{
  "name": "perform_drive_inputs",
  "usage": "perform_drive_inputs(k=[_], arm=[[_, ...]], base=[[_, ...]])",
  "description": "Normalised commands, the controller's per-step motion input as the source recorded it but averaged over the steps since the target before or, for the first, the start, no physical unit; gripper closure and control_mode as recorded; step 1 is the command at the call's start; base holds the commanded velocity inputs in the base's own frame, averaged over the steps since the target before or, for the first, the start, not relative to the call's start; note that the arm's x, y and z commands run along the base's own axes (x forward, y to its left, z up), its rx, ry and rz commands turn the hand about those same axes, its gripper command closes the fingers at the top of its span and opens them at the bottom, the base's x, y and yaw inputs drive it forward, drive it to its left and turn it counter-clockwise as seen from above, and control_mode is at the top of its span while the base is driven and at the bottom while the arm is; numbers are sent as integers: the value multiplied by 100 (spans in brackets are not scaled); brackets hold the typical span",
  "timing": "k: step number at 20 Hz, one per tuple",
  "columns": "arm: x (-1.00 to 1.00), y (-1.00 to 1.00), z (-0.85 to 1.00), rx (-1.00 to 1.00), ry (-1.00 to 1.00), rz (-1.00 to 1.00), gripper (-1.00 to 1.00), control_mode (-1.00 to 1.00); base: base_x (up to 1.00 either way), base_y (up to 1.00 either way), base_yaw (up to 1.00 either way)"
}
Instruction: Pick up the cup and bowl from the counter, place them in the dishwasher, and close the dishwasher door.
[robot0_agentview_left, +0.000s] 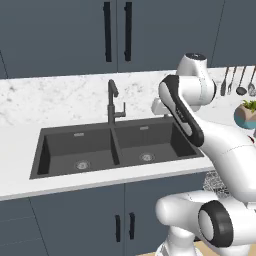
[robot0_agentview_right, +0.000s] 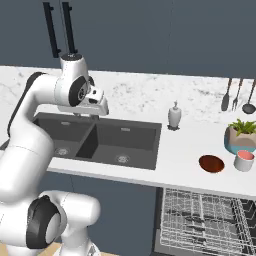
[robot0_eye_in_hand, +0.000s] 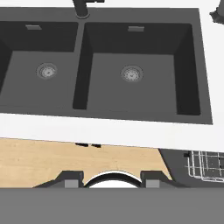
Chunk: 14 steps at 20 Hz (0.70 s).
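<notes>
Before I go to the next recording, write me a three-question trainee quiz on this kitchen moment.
1. True or false: the bowl already sits in the dishwasher rack.
2. Multiple choice: What stands directly behind the cup on the counter? A) the pump bottle B) the plant pot C) the faucet
3. Fill in: in the hand view, the gripper hangs over the edge of the counter in front of the double ____.

Key: 1 false, it is on the counter beside the cup. 2 B. 3 sink.
</notes>
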Motion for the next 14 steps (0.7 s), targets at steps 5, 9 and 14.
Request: perform_drive_inputs(k=[5,9,14], arm=[[0,0,0,0,0,0,-100,100],[0,0,0,0,0,0,-100,100],[0,0,0,0,0,0,-100,100]], base=[[-2,0,0],[-6,0,-34],[-4,3,-70]])
